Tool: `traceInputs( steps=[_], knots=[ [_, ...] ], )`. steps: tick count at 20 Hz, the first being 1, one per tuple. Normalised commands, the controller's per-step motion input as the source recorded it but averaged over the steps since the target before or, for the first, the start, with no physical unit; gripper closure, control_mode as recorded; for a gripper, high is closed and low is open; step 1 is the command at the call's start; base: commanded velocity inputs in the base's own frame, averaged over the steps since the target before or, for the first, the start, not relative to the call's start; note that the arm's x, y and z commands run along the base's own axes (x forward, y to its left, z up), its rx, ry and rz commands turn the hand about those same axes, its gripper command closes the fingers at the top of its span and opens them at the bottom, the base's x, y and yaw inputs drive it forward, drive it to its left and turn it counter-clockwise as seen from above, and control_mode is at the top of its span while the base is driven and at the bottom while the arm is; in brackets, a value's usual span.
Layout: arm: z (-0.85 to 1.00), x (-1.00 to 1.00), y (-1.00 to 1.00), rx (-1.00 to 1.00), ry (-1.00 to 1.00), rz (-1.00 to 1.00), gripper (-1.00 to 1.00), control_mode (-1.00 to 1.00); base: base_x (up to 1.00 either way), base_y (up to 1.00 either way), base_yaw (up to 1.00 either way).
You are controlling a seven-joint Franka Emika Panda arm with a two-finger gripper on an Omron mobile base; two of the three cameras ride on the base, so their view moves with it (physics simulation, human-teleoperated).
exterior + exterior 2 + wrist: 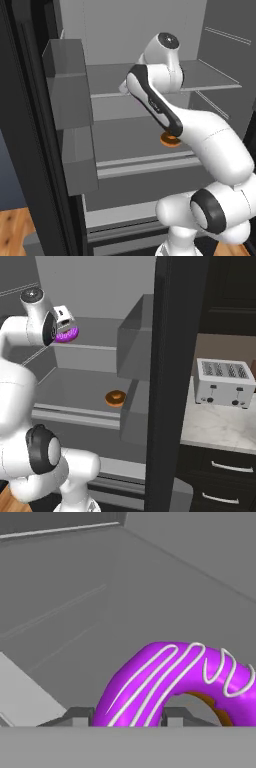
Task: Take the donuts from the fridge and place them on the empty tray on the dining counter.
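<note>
My gripper (128, 718): jaws narrowed, one fingertip on each side of the purple donut's ring, clamping it.
Purple donut (172, 679): magenta icing with white stripes, on the fridge's upper shelf (100, 336), near its front edge.
Orange-brown donut (115, 398): flat on the shelf below, mid-shelf toward the front.
Fridge (150, 30): doors open, grey interior.
Toaster (221, 382): on the marble counter beside the fridge.

One donut (66, 335) on the upper fridge shelf (102, 336), another donut (115, 398) on the shelf below (75, 387)

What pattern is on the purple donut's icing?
Thin white zigzag lines across the purple donut; clearest in the hand view.
</note>
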Motion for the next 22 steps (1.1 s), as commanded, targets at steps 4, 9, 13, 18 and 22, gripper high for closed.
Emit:
traceInputs(
  steps=[4,9,13,18,22],
  knots=[
    [0.81,-1.00,-0.37,0.00,-0.14,0.00,1.00,-1.00,0.00,0.00,0.00],
    [0.34,-1.00,-0.48,0.00,-0.03,0.00,1.00,-1.00,0.00,0.00,0.00],
    [-0.06,-1.00,-0.38,0.00,0.04,0.00,1.00,-1.00,0.00,0.00,0.00],
    [-0.41,-1.00,-0.20,0.00,-0.01,0.00,1.00,-1.00,0.00,0.00,0.00],
    [-0.75,-0.82,-0.15,0.00,-0.06,0.00,1.00,-1.00,0.00,0.00,0.00]
  ],
)
